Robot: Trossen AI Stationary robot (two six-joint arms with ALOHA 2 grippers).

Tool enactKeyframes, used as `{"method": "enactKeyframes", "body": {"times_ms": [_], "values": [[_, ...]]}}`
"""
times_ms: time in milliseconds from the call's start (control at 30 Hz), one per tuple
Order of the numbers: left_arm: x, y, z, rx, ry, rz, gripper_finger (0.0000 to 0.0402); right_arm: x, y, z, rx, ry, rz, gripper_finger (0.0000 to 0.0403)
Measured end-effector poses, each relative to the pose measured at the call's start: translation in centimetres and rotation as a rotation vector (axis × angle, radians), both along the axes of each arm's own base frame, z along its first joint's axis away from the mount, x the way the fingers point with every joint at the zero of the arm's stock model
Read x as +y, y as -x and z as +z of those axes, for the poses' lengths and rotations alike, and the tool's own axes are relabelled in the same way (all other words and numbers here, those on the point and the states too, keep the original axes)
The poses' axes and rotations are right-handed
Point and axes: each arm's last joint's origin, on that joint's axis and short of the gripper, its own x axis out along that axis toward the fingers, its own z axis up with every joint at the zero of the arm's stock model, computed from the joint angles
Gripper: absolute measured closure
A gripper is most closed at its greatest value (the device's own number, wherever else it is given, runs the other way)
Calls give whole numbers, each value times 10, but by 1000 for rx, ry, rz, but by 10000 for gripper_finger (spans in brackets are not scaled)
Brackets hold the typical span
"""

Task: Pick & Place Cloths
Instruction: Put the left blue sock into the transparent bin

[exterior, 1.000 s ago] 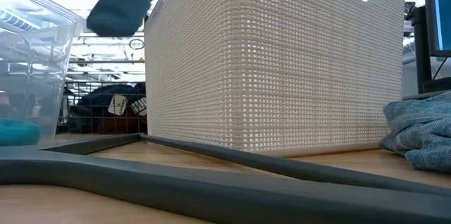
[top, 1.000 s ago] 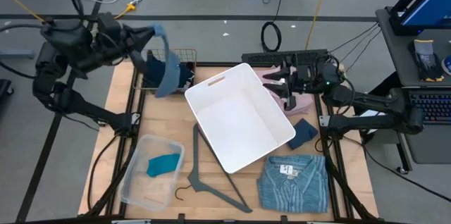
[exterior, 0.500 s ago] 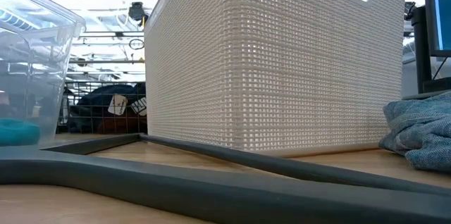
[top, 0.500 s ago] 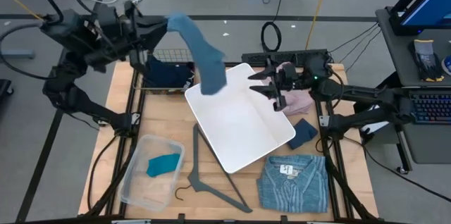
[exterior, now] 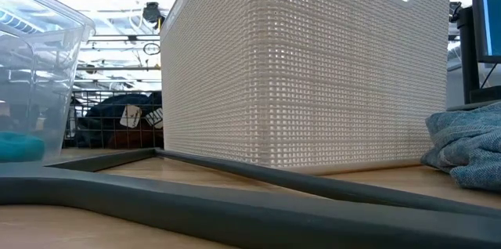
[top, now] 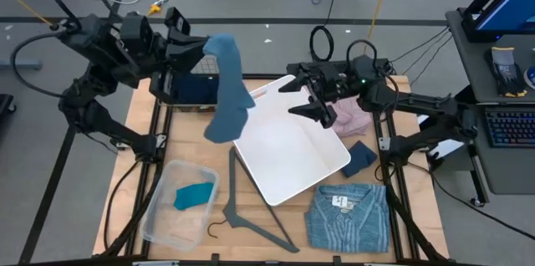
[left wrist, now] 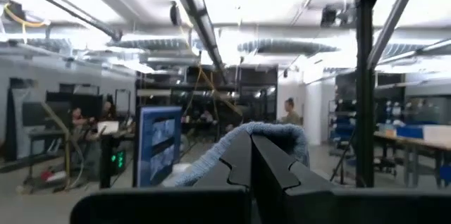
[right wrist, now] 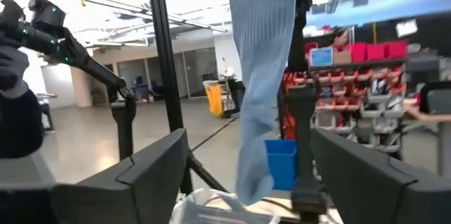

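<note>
A: Left side first — how was that arm set?

B: Raised above the table's far left corner, forearm reaching toward the middle. The left gripper [top: 201, 46] was clamped tight on one end of a light blue cloth [top: 226, 90]. In the left wrist view the fabric [left wrist: 271, 134] was draped over the closed fingertips.

A: Which way did the cloth run?

B: It hung from the grip as a long strip, its free end lying nearer the table's front, beside the left edge of the white basket [top: 288, 145]. Whether that end touched the table, I could not tell.

A: And below it?

B: A clear plastic bin [top: 177, 203] at front left held a teal cloth [top: 194, 194]; a grey hanger [top: 251, 203] lay just beside it.

A: The right arm?

B: Stretched in from the right, its right gripper [top: 311, 99] over the basket's far edge — jaws spread wide, holding nothing. A pink fleece [top: 355, 120] lay under the forearm, a navy cloth [top: 361, 156] nearer, and the blue striped shirt [top: 347, 216] flat at front right.
</note>
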Motion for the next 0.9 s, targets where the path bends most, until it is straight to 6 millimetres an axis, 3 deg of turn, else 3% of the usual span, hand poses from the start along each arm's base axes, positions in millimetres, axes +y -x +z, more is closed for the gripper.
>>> {"method": "enactKeyframes", "body": {"times_ms": [467,900], "values": [[-15,-24,-4,-16,3,-55,402,6,-37,14,-8,-51,100,71],[-16,-36,-9,-7,7,-55,402,26,-44,20,0,-40,211,80]]}}
